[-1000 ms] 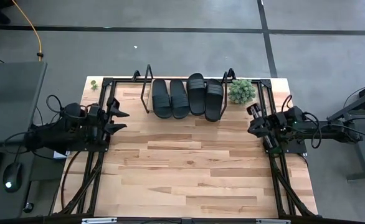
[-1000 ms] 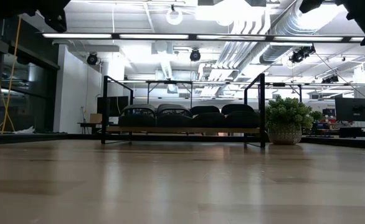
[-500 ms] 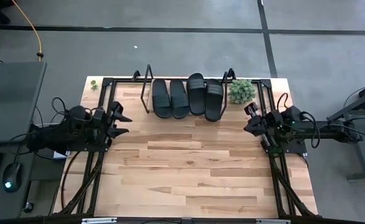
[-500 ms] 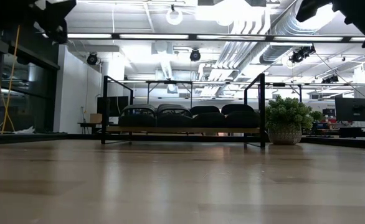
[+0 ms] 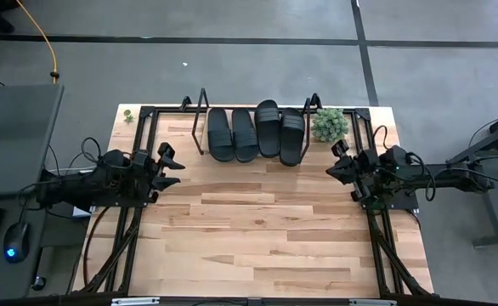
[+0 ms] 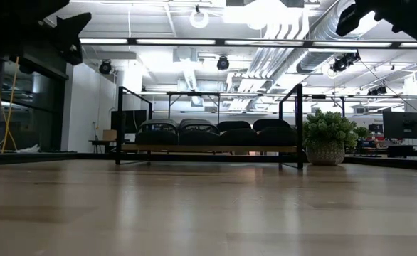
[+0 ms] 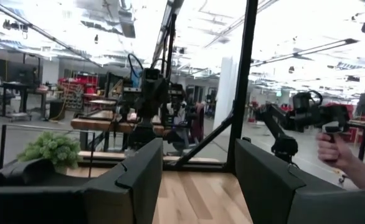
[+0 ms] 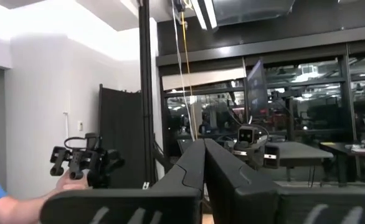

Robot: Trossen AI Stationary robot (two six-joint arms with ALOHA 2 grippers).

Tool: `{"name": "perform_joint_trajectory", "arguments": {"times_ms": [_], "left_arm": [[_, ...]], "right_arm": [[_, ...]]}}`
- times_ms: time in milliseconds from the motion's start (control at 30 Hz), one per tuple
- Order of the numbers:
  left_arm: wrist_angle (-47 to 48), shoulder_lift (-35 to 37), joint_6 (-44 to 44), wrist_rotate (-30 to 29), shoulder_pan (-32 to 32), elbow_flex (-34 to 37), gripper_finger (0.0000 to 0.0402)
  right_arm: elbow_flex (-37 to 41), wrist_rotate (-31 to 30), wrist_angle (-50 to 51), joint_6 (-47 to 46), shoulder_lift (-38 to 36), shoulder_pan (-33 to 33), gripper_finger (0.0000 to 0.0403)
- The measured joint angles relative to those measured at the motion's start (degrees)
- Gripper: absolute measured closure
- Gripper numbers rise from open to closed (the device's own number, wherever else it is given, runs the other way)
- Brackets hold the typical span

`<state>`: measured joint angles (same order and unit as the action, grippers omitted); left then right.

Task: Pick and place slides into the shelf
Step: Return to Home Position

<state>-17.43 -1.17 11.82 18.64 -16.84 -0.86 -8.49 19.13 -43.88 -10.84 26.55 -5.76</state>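
Observation:
Several black slides [image 5: 255,133] lie side by side on the shelf's wooden board [image 6: 208,148] at the table's far edge, between its black tube end frames [image 5: 200,126]. They also show as dark humps in the low view, slides [image 6: 208,132]. My left gripper [image 5: 174,167] hovers open at the table's left side, well short of the shelf, with nothing between its fingers [image 7: 139,180]. My right gripper [image 5: 332,161] hovers shut and empty at the table's right side, near the shelf's right end, right gripper [image 8: 204,168].
A small potted plant [image 5: 328,124] stands just right of the shelf, close to my right gripper. Black rails [image 5: 138,212] run along both sides of the wooden tabletop. Beyond the table a person's hand [image 7: 335,152] holds a controller.
My left gripper has sunk toward the table, staying open. My right gripper has turned at the wrist without leaving its place, and stays shut. The slides and shelf have not moved.

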Motion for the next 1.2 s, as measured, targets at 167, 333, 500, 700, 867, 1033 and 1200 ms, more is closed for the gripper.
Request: {"name": "perform_joint_trajectory", "arguments": {"times_ms": [167, 333, 500, 700, 867, 1033, 1200], "left_arm": [[0.1, 0.04, 0.39, -0.64, 0.0, 0.37, 0.0218], [0.41, 0.04, 0.0, -0.73, 0.0, 0.37, 0.0218], [0.91, 0.04, -0.02, -0.73, 0.0, 0.37, 0.0218], [1.18, 0.04, 0.01, -0.67, 0.0, 0.32, 0.0218], [1.52, 0.04, -0.42, -0.81, 0.0, 0.3, 0.0218], [2.37, 0.04, -1.04, -0.8, 0.0, 0.3, 0.0218], [2.94, 0.04, -1.17, -1.07, 0.0, 0.3, 0.0218]], "right_arm": [[0.0, -2.12, 0.47, 1.5, 0.0, 1.28, 0.0402], [0.0, -2.2, 1.69, 1.8, 0.02, 1.51, 0.0402], [2.04, -2.33, -0.57, 1.97, 0.0, 1.51, 0.0402], [6.48, -5.55, -6.98, 0.6, -0.35, 1.18, 0.0402], [6.53, -3.86, -7.14, 1.0, -0.4, 1.2, 0.0402], [6.54, -3.86, -6.2, 1.01, -0.37, 1.2, 0.0402], [6.54, -3.55, -5.18, 1.01, -0.39, 1.2, 0.0402]]}}
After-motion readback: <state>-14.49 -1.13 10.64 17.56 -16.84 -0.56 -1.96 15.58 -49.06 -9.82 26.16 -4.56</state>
